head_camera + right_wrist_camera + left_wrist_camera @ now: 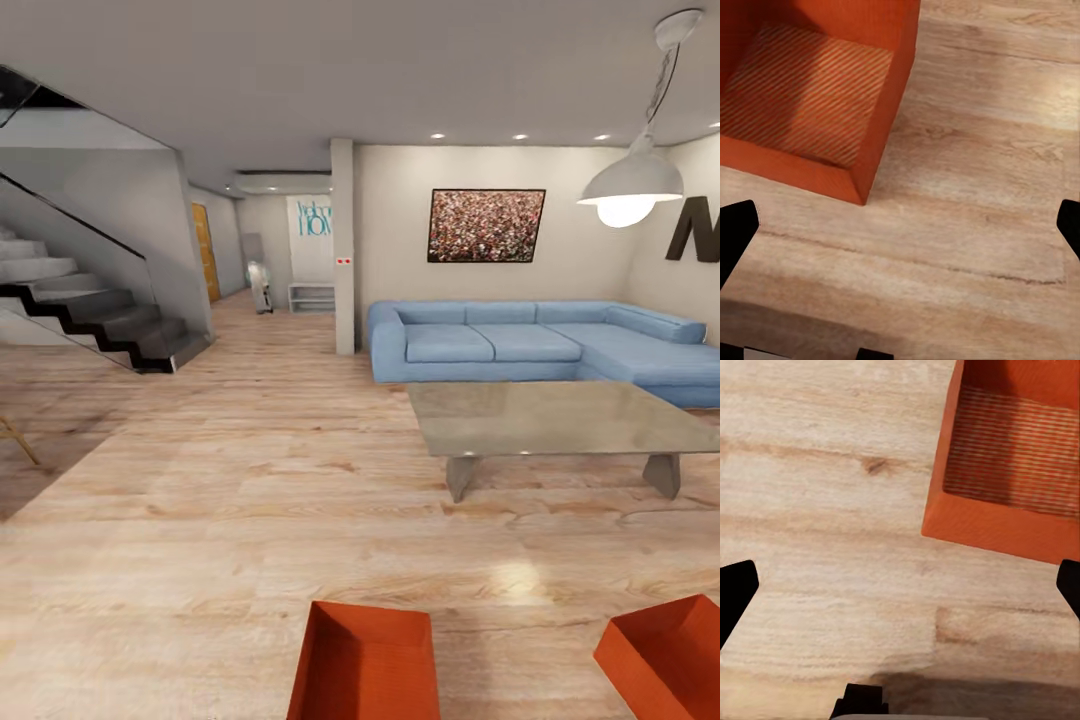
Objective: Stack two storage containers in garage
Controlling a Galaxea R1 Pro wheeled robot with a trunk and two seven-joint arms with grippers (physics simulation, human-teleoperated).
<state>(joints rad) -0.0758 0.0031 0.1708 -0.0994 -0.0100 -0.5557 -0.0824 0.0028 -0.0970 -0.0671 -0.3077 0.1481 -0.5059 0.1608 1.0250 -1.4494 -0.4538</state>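
**Two bins on the planks, both grippers empty**

Both pairs of jaws stand wide apart with nothing between them. The left gripper (900,585) hangs over bare light wood plank flooring (825,510), its dark fingertips (736,589) at the edges of the left wrist view, and one orange-red rectangular storage container (1012,457) sits just beyond and to one side, open top up, ribbed bottom showing. The right gripper (900,229) hovers likewise over planks on the other side of the same orange-red storage container (802,90), apart from it.

From the head camera the two bins (365,665) (670,655) rest on the living-room floor (200,560) near the robot's base, well apart from each other. Beyond stand a grey low table (560,420), a blue corner sofa (540,340), a white pendant lamp (632,185) and a dark staircase (100,310). An orange-brown door (206,250) shows down the hallway. Neither container is grasped yet; the carrying has not begun.
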